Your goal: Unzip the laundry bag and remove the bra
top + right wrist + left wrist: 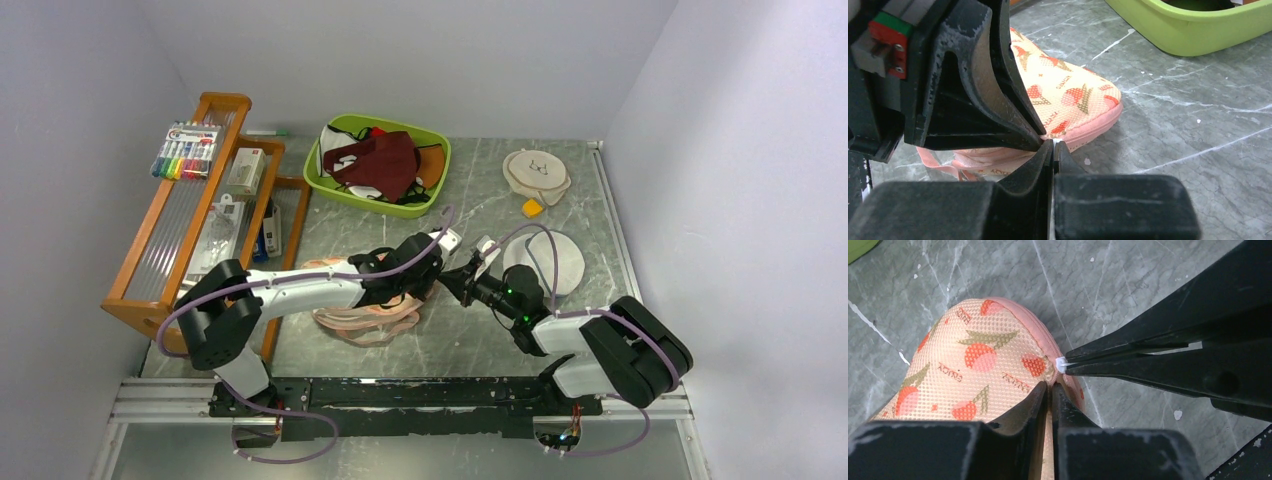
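Left claw (1049, 386) grips the laundry bag (978, 365); right claw (1053, 144) pinches its white zip pull (1061, 364).

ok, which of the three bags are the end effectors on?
The peach fruit-print laundry bag: left end effector pinches its edge, right end effector its white zip pull. The white mesh bag and cream disc lie off to the right.

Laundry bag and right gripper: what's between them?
A small white tab, pinched by the right gripper at the laundry bag's zip edge; left wrist view shows it.
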Tool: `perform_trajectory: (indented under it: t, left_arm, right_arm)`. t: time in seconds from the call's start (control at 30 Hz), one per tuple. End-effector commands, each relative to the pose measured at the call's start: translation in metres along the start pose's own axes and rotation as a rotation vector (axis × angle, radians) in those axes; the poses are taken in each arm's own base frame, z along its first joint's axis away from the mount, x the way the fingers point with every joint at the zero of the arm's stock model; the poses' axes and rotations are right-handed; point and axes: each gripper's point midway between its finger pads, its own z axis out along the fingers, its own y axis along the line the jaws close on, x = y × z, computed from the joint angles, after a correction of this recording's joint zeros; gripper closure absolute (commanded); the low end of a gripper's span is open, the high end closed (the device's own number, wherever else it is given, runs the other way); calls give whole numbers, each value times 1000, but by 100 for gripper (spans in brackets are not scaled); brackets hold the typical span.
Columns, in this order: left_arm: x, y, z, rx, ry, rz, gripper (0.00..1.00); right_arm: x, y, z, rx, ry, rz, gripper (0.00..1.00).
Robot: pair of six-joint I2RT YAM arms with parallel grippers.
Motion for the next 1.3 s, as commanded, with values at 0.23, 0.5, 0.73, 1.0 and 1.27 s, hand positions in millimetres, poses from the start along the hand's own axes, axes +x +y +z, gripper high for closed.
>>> perform_trajectory:
  t: [0.23, 0.5, 0.73, 1.0, 1.27]
  left_arm:
    - [4, -21, -7, 139, -8, 2, 67]
    - [-2, -23, 3, 122, 35, 18, 91]
    - [-5, -27, -30, 176, -20, 9, 93]
    - [-18, -57, -69, 300, -103, 75, 93]
    - [-29, -81, -102, 370, -186, 155, 93]
  right_arm:
    - [-12, 3, 3, -27, -45, -15, 100]
    - [-12, -2, -2, 14, -51, -25, 100]
    - [-9, -2, 2, 0, -48, -12, 100]
    - [-8, -9, -2, 49, -54, -12, 100]
    - [-7, -11, -1, 61, -48, -5, 100]
